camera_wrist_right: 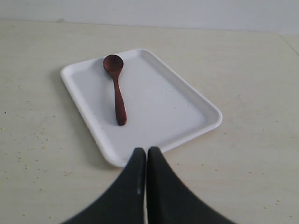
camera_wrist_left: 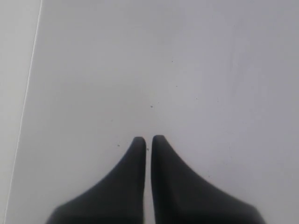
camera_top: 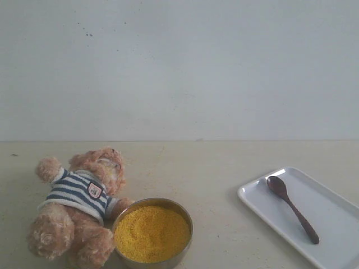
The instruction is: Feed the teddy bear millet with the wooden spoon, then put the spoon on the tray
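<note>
The teddy bear (camera_top: 78,204) in its striped shirt lies on its back at the front left of the table. Beside it, touching its arm, stands the metal bowl heaped with yellow millet (camera_top: 151,232). The wooden spoon (camera_top: 291,207) (camera_wrist_right: 116,88) lies on the white tray (camera_top: 331,224) (camera_wrist_right: 173,112) at the front right. My right gripper (camera_wrist_right: 146,150) is shut and empty, hovering just off the tray's near edge, apart from the spoon. My left gripper (camera_wrist_left: 148,139) is shut and empty up high, pointing at the white wall. Neither gripper shows in the exterior view.
A plain white wall (camera_top: 179,67) backs the beige table (camera_top: 213,168). Scattered millet grains (camera_wrist_right: 28,140) dot the tabletop beside the tray.
</note>
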`<state>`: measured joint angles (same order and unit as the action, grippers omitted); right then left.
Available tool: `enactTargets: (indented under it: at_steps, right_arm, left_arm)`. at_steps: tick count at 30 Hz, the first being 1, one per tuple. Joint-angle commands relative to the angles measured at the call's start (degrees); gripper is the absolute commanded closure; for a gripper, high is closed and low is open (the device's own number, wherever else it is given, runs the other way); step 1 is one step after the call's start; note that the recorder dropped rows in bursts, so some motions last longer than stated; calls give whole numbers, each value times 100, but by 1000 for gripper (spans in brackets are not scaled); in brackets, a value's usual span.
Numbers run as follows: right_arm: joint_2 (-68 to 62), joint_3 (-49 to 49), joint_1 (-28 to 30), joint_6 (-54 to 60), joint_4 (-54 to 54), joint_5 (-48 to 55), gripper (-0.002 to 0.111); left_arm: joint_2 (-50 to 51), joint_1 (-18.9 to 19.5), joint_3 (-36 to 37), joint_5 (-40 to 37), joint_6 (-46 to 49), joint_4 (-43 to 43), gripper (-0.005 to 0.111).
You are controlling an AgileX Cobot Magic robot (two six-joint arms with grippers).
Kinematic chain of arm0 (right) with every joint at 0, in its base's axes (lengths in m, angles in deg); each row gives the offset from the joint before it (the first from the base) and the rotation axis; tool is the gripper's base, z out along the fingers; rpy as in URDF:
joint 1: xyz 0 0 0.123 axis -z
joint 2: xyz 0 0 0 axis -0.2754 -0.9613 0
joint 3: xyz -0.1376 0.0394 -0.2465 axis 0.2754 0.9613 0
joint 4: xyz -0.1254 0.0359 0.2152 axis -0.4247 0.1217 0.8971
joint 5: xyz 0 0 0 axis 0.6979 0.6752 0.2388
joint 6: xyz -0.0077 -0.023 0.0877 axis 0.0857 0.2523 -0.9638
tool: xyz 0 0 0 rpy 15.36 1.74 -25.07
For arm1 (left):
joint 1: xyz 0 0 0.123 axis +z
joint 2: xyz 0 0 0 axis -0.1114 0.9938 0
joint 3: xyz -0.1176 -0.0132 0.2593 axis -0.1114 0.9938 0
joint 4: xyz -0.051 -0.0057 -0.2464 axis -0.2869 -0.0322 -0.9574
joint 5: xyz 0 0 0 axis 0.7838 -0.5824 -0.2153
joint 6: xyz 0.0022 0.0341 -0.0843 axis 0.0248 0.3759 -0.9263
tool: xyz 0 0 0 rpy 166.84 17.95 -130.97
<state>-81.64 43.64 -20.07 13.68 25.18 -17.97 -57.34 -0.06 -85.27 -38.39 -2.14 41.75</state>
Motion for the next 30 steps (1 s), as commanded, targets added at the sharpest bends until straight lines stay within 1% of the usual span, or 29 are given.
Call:
enactTargets:
  at_steps: [1, 4, 7, 10, 11, 14, 16, 19, 23, 26, 30]
  right_arm:
    - [16, -5, 9, 1, -27, -12, 108]
    - [16, -5, 9, 1, -27, -12, 108]
    - [16, -5, 9, 12, -27, -12, 108]
    - [16, -5, 9, 12, -27, -12, 108]
    - [16, -5, 9, 12, -27, -12, 108]
    - [16, -5, 9, -12, -27, -12, 108]
    - [16, -5, 9, -12, -27, -12, 108]
    - [16, -5, 9, -12, -27, -12, 108]
    - [16, -5, 9, 5, -27, -12, 108]
    - [16, -5, 9, 5, -27, -12, 108]
    - [16, -5, 9, -5, -27, -12, 108]
  left_arm:
    - [-17, -38, 678, -95, -32, -234, 103]
    - [35, -38, 1217, -95, -218, -362, 103]
    - [35, -38, 1611, -95, -229, -427, 103]
    - [35, -42, 1919, -107, 190, -427, 103]
    - [35, -66, 2000, -108, 190, -491, 103]
    - [35, -217, 2242, -440, 45, -1026, 103]
    - [35, -263, 2306, -494, -123, -1400, 103]
    - [35, -293, 2389, -595, -61, -1343, 103]
    - [35, -293, 2517, -525, -4, -485, 103]
    - [35, -293, 2681, -525, 190, -423, 103]
    - [35, -293, 2983, -515, 190, -423, 103]
